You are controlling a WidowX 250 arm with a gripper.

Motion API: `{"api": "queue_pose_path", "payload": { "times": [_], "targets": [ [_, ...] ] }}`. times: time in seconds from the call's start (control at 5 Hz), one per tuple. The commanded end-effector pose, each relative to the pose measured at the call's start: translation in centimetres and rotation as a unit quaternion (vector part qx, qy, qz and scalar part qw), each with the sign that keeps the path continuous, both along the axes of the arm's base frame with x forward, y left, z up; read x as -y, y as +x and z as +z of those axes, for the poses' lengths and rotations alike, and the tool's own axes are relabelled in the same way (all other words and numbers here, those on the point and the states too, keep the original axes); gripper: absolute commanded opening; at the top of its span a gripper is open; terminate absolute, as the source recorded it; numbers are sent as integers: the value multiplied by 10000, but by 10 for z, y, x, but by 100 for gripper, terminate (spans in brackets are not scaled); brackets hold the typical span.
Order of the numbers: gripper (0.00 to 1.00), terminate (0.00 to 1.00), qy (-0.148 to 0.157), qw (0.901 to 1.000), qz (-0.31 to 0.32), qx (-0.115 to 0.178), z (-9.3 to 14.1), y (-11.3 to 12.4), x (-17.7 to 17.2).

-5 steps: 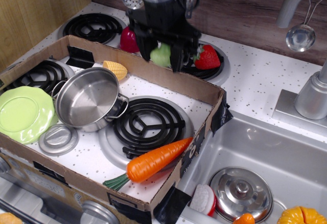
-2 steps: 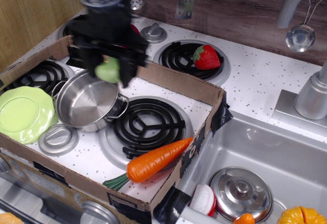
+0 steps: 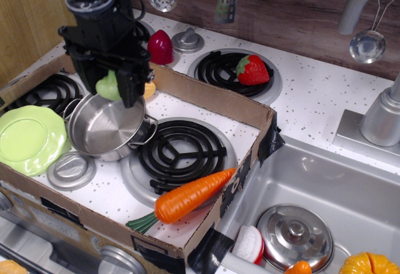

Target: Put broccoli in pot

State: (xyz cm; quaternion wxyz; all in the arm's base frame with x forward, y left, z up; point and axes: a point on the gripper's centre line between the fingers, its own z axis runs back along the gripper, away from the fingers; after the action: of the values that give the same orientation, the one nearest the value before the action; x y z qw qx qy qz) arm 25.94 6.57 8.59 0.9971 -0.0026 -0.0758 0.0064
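Observation:
The shiny steel pot [image 3: 107, 126] stands tilted in the cardboard tray, left of the front burner. My black gripper [image 3: 109, 87] hangs over the pot's far rim, shut on the pale-green broccoli [image 3: 109, 88], which shows between the fingers just above the pot's opening. The pot is empty inside.
The cardboard tray wall [image 3: 215, 102] rings the stove front. A lime-green plate [image 3: 28, 139] and a grey stove knob lie left of the pot. A carrot [image 3: 187, 196] lies at the front. A strawberry [image 3: 252, 70] sits on the back burner. A corn piece [image 3: 149, 89] shows behind the gripper.
My gripper has carried the broccoli left from the back burner area, over the tray wall, to a spot above the pot's far rim.

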Motion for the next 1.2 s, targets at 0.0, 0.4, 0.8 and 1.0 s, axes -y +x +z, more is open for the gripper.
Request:
{"api": "queue_pose_path", "payload": {
  "times": [0.0,0.4,0.8,1.0],
  "targets": [
    [0,0,221,9983,-362,399,-21,14,-19],
    [100,0,-15,9990,-399,222,-21,23,-18],
    [100,0,137,9987,-445,216,-6,30,-16],
    [100,0,130,9986,-467,226,-1,29,-10]
  ]
}}
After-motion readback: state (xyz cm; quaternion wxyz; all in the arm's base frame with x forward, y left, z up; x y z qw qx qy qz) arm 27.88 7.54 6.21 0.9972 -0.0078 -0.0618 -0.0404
